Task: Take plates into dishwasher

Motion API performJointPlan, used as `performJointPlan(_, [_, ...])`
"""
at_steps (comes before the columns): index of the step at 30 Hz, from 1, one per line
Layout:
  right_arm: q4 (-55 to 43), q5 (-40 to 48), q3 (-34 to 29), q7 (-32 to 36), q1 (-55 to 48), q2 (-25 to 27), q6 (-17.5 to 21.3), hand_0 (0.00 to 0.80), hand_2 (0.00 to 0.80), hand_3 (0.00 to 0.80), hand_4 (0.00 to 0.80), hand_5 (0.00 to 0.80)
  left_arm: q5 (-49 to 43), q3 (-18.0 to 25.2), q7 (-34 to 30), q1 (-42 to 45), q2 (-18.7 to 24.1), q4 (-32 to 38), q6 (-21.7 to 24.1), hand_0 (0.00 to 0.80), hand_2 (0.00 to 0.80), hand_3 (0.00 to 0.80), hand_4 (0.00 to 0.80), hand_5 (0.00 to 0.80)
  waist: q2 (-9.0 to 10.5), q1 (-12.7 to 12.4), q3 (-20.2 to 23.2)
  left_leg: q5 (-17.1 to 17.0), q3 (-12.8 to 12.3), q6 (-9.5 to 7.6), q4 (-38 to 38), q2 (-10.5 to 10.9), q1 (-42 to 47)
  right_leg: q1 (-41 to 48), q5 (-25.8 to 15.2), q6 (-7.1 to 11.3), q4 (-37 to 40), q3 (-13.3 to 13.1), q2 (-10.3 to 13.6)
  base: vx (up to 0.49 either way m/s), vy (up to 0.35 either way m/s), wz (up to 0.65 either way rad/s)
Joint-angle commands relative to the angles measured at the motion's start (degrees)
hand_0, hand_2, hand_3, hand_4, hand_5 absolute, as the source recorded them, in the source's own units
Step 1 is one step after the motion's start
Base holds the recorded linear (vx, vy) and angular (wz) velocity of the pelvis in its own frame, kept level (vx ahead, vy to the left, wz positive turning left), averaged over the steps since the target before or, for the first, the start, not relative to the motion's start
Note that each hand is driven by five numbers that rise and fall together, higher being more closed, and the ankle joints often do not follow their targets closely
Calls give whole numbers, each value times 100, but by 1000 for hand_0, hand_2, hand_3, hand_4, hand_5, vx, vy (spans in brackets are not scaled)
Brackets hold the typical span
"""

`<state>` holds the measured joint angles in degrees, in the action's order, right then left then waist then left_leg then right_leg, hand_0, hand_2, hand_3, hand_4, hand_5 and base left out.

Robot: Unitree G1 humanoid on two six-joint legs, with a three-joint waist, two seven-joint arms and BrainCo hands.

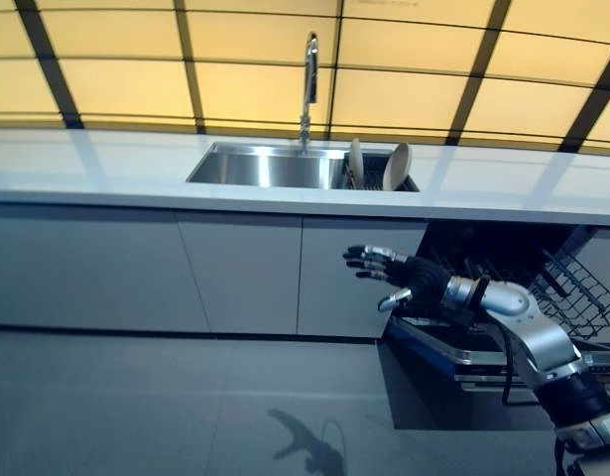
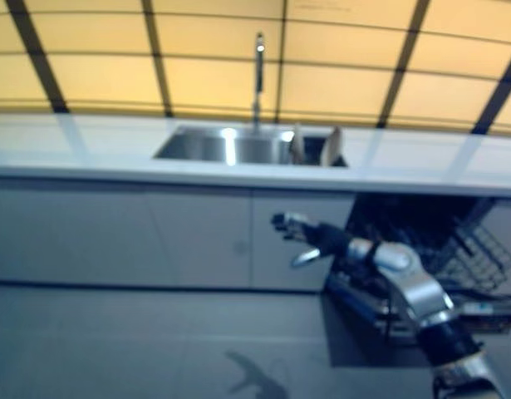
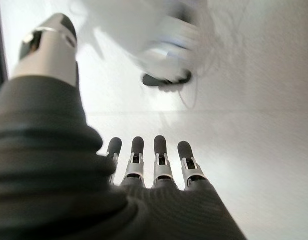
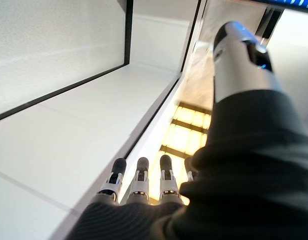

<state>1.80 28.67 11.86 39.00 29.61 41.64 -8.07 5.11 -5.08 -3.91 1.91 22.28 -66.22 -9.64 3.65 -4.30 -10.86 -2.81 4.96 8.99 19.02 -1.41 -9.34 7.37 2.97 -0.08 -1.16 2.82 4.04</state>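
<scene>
Two pale plates (image 1: 397, 167) stand on edge in a rack at the right end of the steel sink (image 1: 265, 167). The dishwasher (image 1: 503, 288) is open below the counter at the right, its wire rack (image 1: 582, 293) pulled out. My right hand (image 1: 389, 270) is open and empty, held in the air in front of the cabinet doors, left of the dishwasher and below the plates. Its fingers (image 4: 138, 177) are straight. My left hand (image 3: 143, 165) shows only in its wrist view, fingers straight, empty, over the floor.
A tall tap (image 1: 308, 84) stands behind the sink. The white counter (image 1: 106, 169) runs across the view, with grey cabinet doors (image 1: 235, 273) under it. The dishwasher's lowered door (image 1: 453, 352) juts out over the grey floor (image 1: 136, 407).
</scene>
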Motion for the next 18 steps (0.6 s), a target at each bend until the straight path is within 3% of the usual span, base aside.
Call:
performJointPlan(1, [-72,213,17,-279,299,107,130,0,0,0,0,0,-168,-114,-27,154,125,-20,187,0,0,0,0,0,-224,-359,-42,-1389,-318,-360,-1246,-176,-247,491,-132,114,-2,-333,-362,564,135,-24])
performJointPlan(2, [-31,301,88,-395,430,127,59,0,0,0,0,0,-130,-151,18,206,117,-200,344,0,0,0,0,0,-250,-523,-54,-1694,-288,-290,-1875,-148,-434,753,-62,100,75,-520,-413,506,105,-46])
performJointPlan(4, [47,550,154,-454,571,222,24,0,0,0,0,0,-64,-125,35,272,93,-282,413,0,0,0,0,0,-203,-625,-52,-1747,-355,-275,-2134,-119,-587,938,40,86,108,-676,-390,391,118,-49])
performJointPlan(9, [360,712,187,-292,566,289,65,0,0,0,0,0,223,2,46,281,49,-420,482,0,0,0,0,0,-68,-695,125,-1008,-435,-571,-1689,-80,-548,1072,414,297,-150,-650,57,273,150,-50])
performJointPlan(11, [447,680,73,-322,351,242,68,0,0,0,0,0,102,22,138,208,158,-438,501,0,0,0,0,0,82,-763,245,-639,-648,-681,-1048,-93,-725,1215,428,522,-312,-344,425,262,46,-37])
performJointPlan(14, [603,731,-7,-426,272,200,48,0,0,0,0,0,-8,5,89,89,266,-401,453,0,0,0,0,0,163,-779,321,-495,-743,-700,-671,-119,-828,1178,310,645,-492,-97,638,209,74,0])
performJointPlan(17, [1246,847,-234,-647,307,87,189,0,0,0,0,0,-138,-95,10,-54,336,-377,399,0,0,0,0,0,193,-794,468,-281,-708,-841,-509,-49,-878,1149,-170,768,-1064,-75,960,247,171,9])
performJointPlan(18, [1449,968,-311,-785,336,57,289,0,0,0,0,0,-123,-115,5,-88,368,-407,408,0,0,0,0,0,202,-823,575,-249,-663,-928,-644,48,-792,1155,-674,818,-1405,-111,1127,196,157,0])
